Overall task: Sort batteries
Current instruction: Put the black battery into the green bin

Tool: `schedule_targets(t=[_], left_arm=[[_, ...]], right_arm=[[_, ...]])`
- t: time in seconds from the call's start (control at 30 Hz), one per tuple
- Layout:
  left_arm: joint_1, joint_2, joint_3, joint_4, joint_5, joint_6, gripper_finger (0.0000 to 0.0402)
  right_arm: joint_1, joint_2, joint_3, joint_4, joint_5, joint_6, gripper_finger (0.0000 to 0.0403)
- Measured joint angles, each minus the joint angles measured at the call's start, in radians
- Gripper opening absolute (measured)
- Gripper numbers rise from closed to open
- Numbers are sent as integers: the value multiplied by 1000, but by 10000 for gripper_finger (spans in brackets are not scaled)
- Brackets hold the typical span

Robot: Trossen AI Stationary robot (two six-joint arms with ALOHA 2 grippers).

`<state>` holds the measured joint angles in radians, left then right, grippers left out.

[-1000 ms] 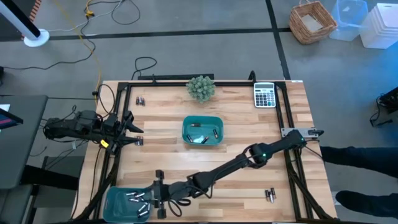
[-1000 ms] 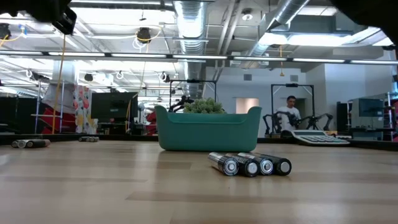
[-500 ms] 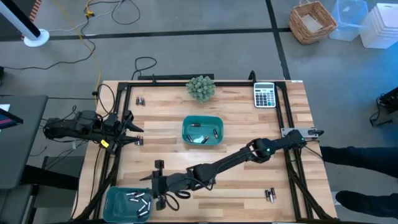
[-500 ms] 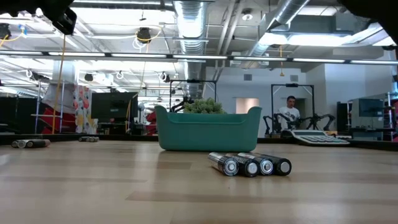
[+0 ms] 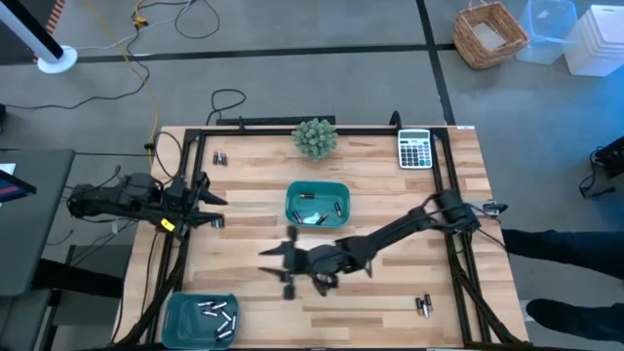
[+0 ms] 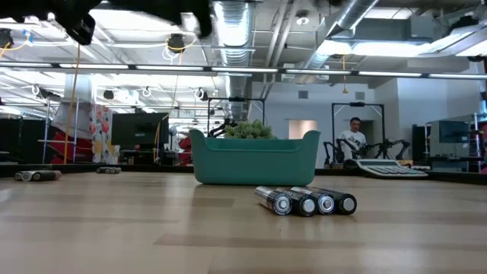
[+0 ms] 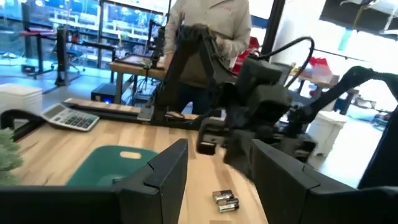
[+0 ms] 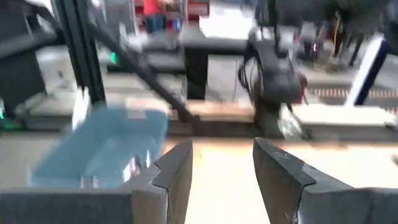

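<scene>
Right gripper (image 5: 284,265) above mid-table (image 5: 390,302), jaws apart, holding nothing. Left gripper (image 5: 213,200) at the table's left edge, jaws apart and empty. Batteries (image 5: 216,317) lie in the corner teal tray (image 5: 175,310), in the centre tray (image 5: 295,198), and loose on the table (image 5: 423,305).

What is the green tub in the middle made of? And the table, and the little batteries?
The green tub looks like plastic: smooth teal walls, rounded moulded corners, matte finish. The table looks like wood: pale planks with visible grain lines, lightly glossy. The batteries look like metal cells in a dark wrapper: shiny silvery ends, black sides. The wrapper's material cannot be told for sure.
</scene>
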<state>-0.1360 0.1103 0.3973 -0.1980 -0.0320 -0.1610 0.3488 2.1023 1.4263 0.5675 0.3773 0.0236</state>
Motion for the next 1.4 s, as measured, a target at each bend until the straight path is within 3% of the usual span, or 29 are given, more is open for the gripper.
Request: schedule_targets(t=[0.23, 0.7, 1.1, 1.4], left_arm=[[0, 85, 0, 9, -103, 21, 165], [0, 341, 0, 175, -165, 63, 165], [55, 545, 0, 301, -177, 73, 165], [175, 710, -1, 439, -183, 77, 165]], right_arm=[[28, -234, -343, 80, 139, 25, 179], [49, -661, -876, 147, 346, 89, 179], [38, -967, -1187, 111, 457, 175, 179], [-46, -1077, -1267, -79, 450, 267, 179]])
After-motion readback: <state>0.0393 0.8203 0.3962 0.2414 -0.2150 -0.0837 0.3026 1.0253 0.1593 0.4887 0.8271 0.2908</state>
